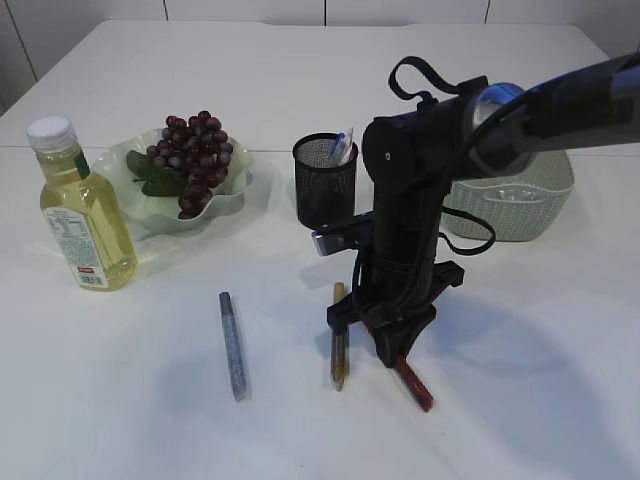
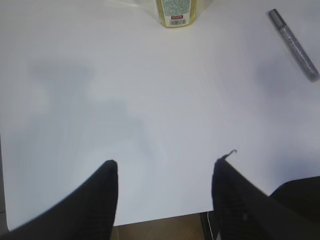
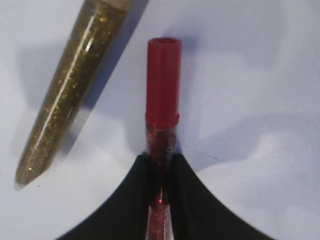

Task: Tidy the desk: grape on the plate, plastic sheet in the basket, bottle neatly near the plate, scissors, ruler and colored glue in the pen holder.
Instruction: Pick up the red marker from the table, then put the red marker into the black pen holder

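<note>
- The red glue pen lies on the white table, and the right gripper has its two black fingers pressed against both sides of the tube, so it is clenched on the pen; the cap end sticks out toward twelve o'clock in the right wrist view
- The gold glue pen lies just beside it at about ten o'clock, slanted, not touching the red one
- The silver glue pen lies on the table well off at nine o'clock from the gripper in the exterior view
- The pen holder, a black mesh cup, stands at about eleven o'clock behind the right arm, with something pale already sticking out of its top; I cannot tell what
- The grapes already sit on the plate, and the bottle stands upright just beside the plate at its eight o'clock, so those two jobs look done
- The basket stands behind the arm at two o'clock; its contents are hidden
- The left gripper hangs released over bare table, jaws apart, holding nothing
- Left to do, by my reading: all three glue pens into the holder, red first
</note>
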Motion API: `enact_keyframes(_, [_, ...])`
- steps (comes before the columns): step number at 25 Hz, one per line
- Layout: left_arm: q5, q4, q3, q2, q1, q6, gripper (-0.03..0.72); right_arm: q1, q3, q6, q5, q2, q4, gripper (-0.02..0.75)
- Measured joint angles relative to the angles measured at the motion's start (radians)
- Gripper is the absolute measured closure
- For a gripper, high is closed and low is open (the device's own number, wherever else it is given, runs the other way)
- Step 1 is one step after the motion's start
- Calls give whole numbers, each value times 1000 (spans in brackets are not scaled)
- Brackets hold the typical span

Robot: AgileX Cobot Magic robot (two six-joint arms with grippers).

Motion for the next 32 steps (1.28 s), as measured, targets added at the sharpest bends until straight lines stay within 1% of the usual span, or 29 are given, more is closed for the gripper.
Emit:
enact_keyframes(3, [0,0,0,0,0,0,254,0,-2,0,0,0,0,636])
enact_keyframes(10, [0,2,0,0,0,0,253,0,-57,0,42,2,2,640])
enact_keyframes(14, [0,4,0,0,0,0,254,0,-57,2,53,-23,2,640])
enact_keyframes(16, [0,4,0,0,0,0,254,0,-43,2,32,-55,2,640])
enact_keyframes(20, [0,6,0,0,0,0,254,0,67,0,-91,-163,0,641])
enact_keyframes(26, [0,6,0,0,0,0,254,0,325,-4,-408,-360,-16,643])
enact_keyframes(29, [0,8,0,0,0,0,254,0,407,-17,-586,-438,-16,643])
enact_keyframes(32, [0,8,0,0,0,0,254,0,442,-35,-709,-473,-16,644])
